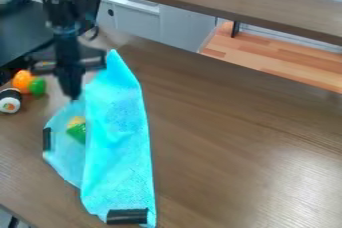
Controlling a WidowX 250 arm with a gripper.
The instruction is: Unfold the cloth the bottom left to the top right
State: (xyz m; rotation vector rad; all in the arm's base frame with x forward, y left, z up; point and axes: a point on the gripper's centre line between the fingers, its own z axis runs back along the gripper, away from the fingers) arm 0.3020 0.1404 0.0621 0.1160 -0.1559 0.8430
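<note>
Cloth of thin turquoise fabric lay mostly below and right of the black two-finger gripper, its long axis running down the view; whether the gripper was open or closed, I couldn't tell.

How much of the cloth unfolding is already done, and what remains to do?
Partly done, it seems: the blue cloth lies stretched lengthwise, and a green-and-yellow item shows at its left part. In hand: the gripper is at the cloth's upper left edge; I cannot tell if it holds it. Left: a long fold edge runs down the cloth, so opening toward the top right probably remains.
</note>
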